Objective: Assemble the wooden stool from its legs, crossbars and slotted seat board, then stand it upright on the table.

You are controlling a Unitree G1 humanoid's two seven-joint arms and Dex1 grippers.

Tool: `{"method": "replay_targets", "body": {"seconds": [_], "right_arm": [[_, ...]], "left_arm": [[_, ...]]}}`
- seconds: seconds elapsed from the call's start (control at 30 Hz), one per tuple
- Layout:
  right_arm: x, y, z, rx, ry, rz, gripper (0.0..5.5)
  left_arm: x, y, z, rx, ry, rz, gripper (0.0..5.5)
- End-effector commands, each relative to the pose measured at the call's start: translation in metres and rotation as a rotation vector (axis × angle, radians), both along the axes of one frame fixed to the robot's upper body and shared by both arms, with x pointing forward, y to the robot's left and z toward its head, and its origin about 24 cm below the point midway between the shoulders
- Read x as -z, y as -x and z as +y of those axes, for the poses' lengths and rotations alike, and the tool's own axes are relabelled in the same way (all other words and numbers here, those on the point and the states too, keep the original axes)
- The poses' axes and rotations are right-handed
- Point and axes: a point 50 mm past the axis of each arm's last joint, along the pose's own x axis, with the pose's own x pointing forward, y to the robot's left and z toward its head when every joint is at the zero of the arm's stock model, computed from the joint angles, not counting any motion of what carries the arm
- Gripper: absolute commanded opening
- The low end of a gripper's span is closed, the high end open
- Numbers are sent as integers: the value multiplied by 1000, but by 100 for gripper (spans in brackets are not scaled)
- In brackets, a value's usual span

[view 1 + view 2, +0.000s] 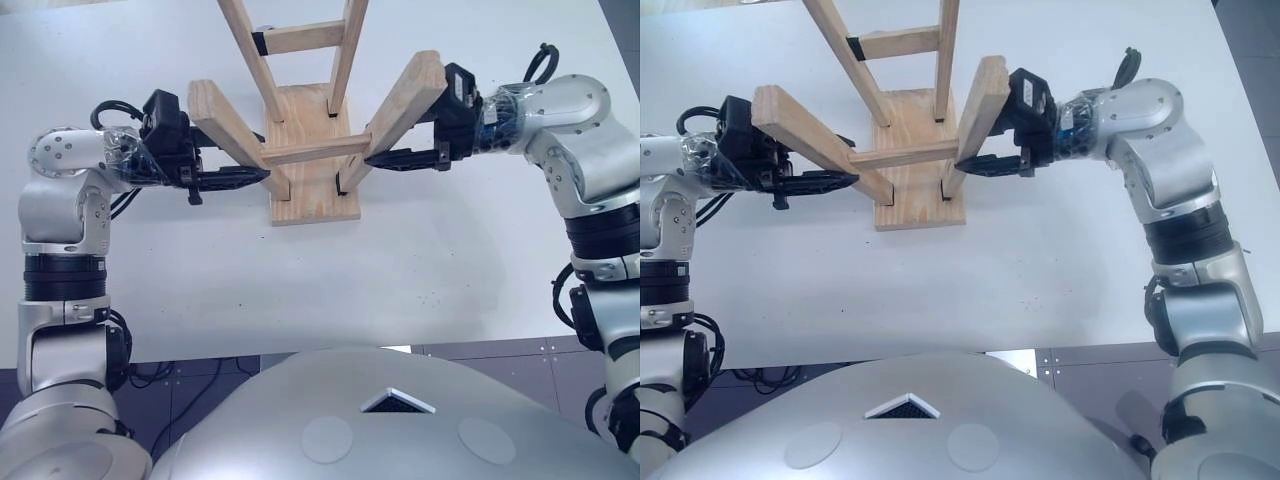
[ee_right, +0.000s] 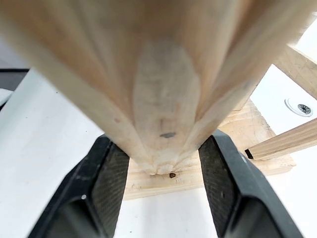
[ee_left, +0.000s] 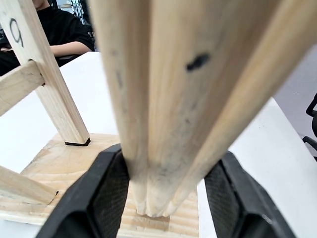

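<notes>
The wooden stool lies upside down, its slotted seat board flat on the white table and its legs slanting up. A crossbar joins the two near legs, and another joins the far pair. My left gripper is shut on the near left leg about halfway up, near the crossbar. Its black pads press both sides of that leg. My right gripper is shut on the near right leg, whose middle sits between the pads.
The far legs rise toward the back of the table. A small round white disc lies on the table beyond the board. Bare tabletop stretches in front of the stool to the near edge.
</notes>
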Motion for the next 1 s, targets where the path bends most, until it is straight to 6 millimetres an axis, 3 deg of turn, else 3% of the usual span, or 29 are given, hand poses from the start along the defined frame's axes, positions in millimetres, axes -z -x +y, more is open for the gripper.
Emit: {"method": "replay_targets", "body": {"seconds": [0.03, 0.2, 0.43, 0.57, 0.67, 0.77, 0.9, 0.93, 1.0], "right_arm": [[58, -1, -8, 148, 506, -52, 202], [69, 3, -5, 51, 651, -44, 202], [150, 45, -28, 81, 693, 419, 202], [175, 62, -26, 138, 639, 631, 202], [192, 69, -30, 194, 647, 688, 202], [209, 93, -38, 179, 696, 734, 202], [222, 118, -43, 180, 683, 781, 202], [221, 119, -42, 194, 650, 783, 202], [205, 102, -29, 220, 462, 700, 202]], "left_arm": [[0, 7, -33, 210, -23, 14, 212], [5, 12, -44, 226, -46, 35, 212], [48, 25, -36, 161, -65, 204, 208], [60, 24, -29, 131, -68, 264, 206], [64, 23, -27, 113, -56, 288, 206], [67, 26, -29, 118, -50, 296, 206], [66, 29, -31, 160, -81, 278, 205], [64, 28, -31, 170, -86, 273, 205], [60, 25, -30, 172, -82, 269, 204]]}}
